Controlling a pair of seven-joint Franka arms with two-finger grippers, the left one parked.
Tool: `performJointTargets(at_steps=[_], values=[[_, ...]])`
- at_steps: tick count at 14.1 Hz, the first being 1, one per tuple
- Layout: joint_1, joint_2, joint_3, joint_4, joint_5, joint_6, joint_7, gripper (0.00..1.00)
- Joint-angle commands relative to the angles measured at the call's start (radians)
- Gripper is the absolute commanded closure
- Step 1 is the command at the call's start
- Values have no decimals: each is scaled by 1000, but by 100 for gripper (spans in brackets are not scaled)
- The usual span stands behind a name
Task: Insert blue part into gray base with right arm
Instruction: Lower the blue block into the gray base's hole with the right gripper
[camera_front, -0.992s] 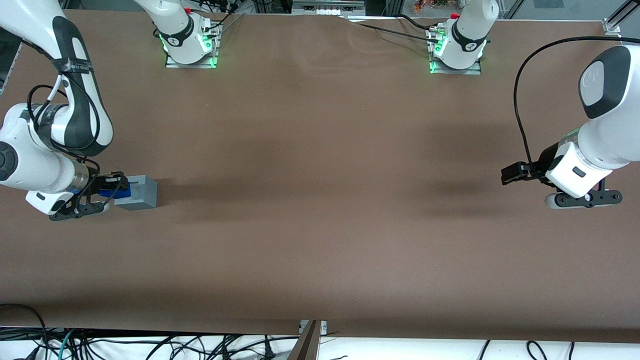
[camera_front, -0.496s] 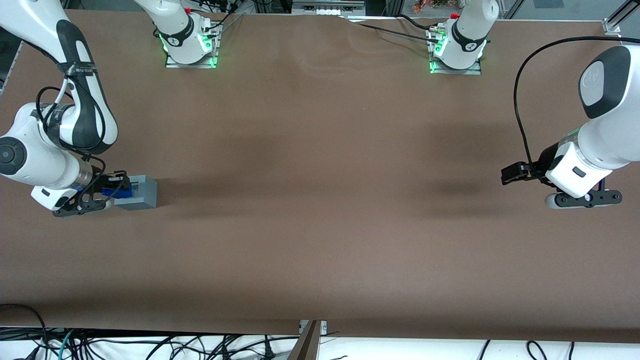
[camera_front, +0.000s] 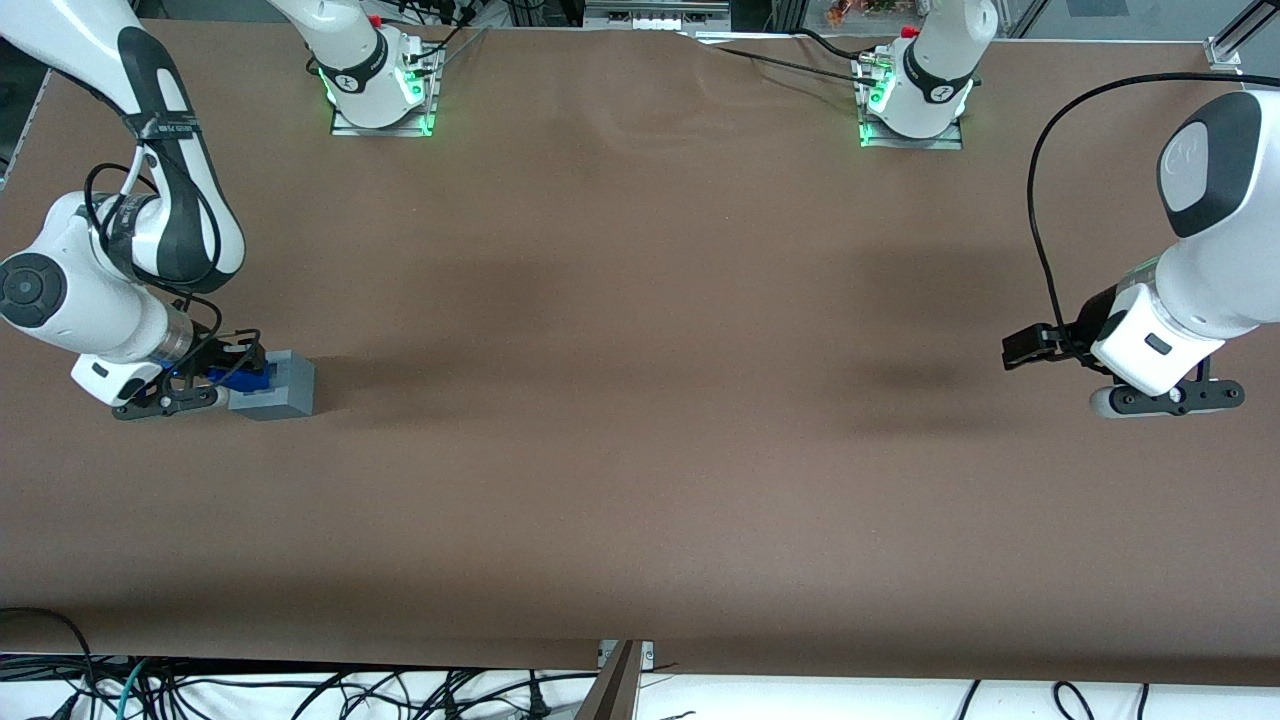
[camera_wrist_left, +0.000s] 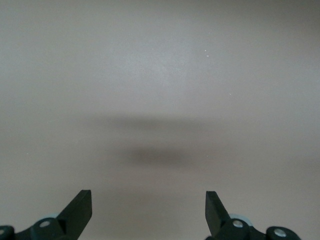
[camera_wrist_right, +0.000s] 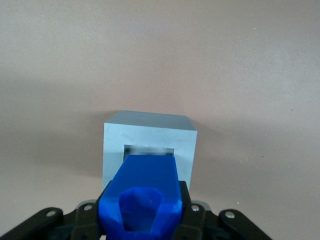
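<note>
The gray base (camera_front: 275, 385) stands on the brown table toward the working arm's end; its recess (camera_wrist_right: 148, 150) faces the wrist camera. My right gripper (camera_front: 232, 372) is shut on the blue part (camera_front: 240, 379), a bright blue lumpy piece. The blue part (camera_wrist_right: 142, 197) sits pinched between the black fingers (camera_wrist_right: 189, 220), its tip just at the mouth of the recess of the gray base (camera_wrist_right: 148, 142). How deep the tip reaches into the recess is hidden by the part itself.
Two arm bases with green lights (camera_front: 380, 95) (camera_front: 912, 100) stand at the table edge farthest from the front camera. Cables (camera_front: 300, 690) hang below the table edge nearest the camera. Brown table surface (camera_front: 640, 400) stretches toward the parked arm's end.
The right arm's wrist has swung upward in the front view and tilted, while the gripper with the blue part stayed at the gray base, edging slightly closer to it.
</note>
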Motion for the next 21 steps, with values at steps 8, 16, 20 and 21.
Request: performJointTargets(at_steps=[8, 16, 20, 21], values=[[0, -23, -2, -48, 13, 54, 1, 100], [2, -11, 0, -46, 15, 72, 4, 100], [2, -8, 2, -46, 15, 74, 18, 100], [2, -8, 2, -48, 16, 78, 18, 100]])
